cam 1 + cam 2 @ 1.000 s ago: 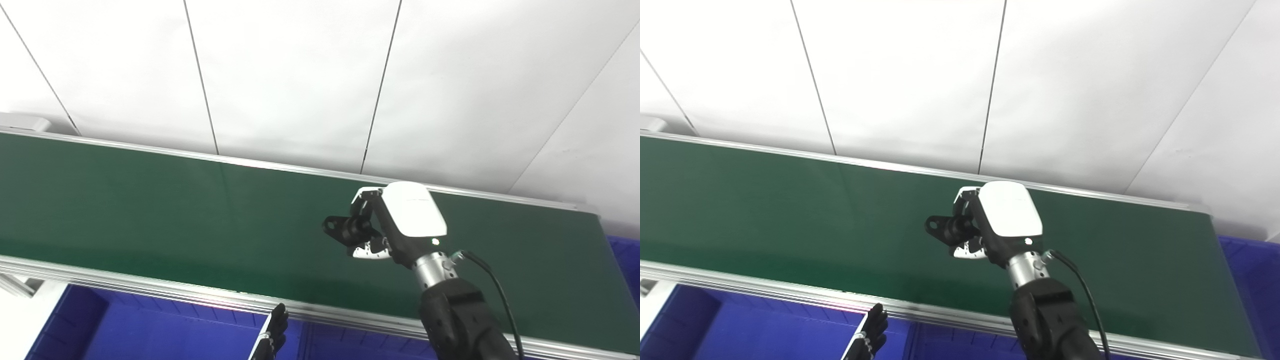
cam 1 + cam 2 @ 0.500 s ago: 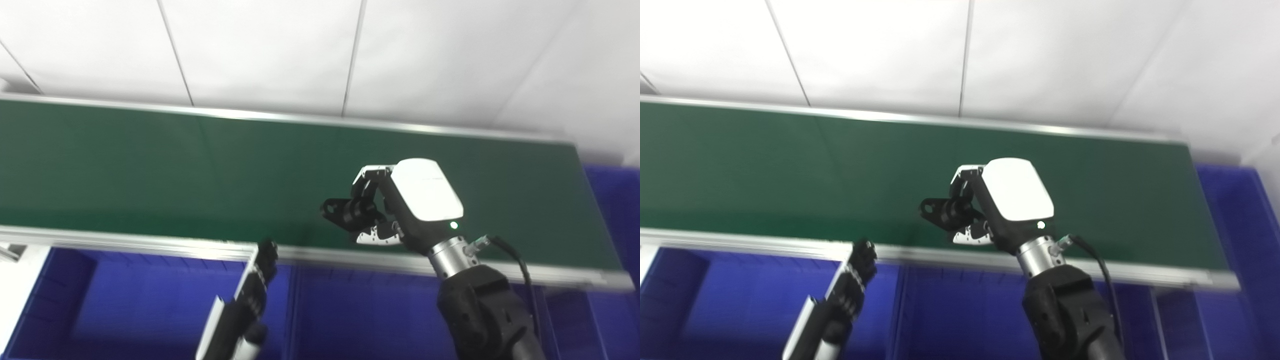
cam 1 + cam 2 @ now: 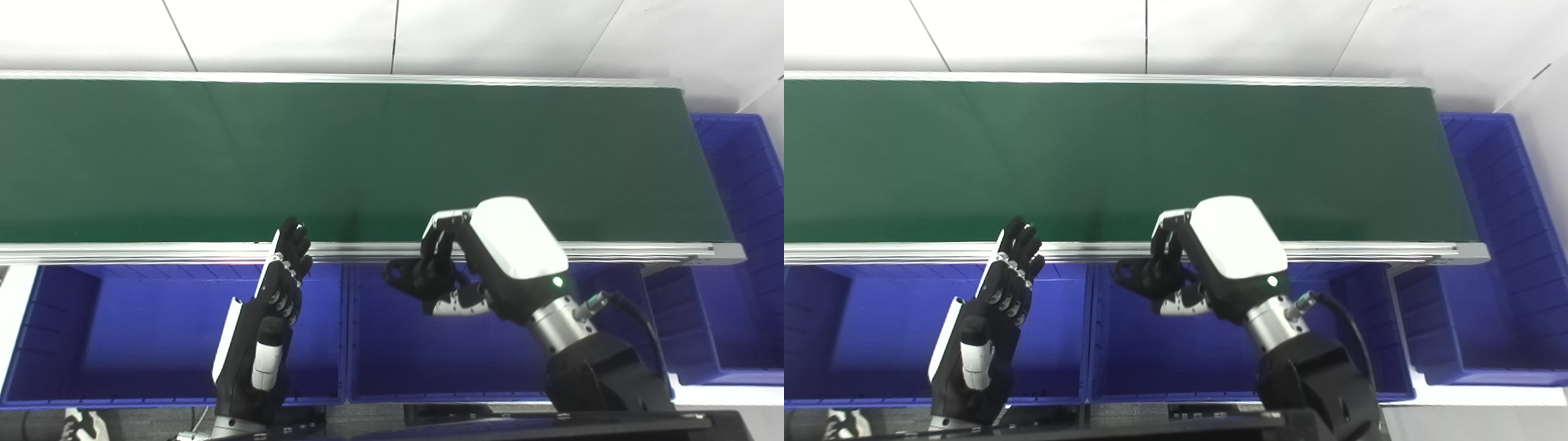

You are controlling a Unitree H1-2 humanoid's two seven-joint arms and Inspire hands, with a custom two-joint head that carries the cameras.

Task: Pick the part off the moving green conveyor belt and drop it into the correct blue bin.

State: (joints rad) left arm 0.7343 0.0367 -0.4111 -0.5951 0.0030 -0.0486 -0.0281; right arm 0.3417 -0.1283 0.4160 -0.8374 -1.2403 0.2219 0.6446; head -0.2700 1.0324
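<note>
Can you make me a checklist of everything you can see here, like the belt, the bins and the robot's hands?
Surface: green conveyor belt, nothing on it.
Job's things: black part held in the air above the middle blue bin.
Other bins: left blue bin; right blue bin at the belt's end.
Clutter: nothing seen.
Hands: right hand shut on the black part; left hand open, holding nothing.
Cables: black cable at the right wrist.
Surroundings: white wall panels.

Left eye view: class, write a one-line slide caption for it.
Right hand holds a black part over the middle blue bin; left hand waits open.
</note>
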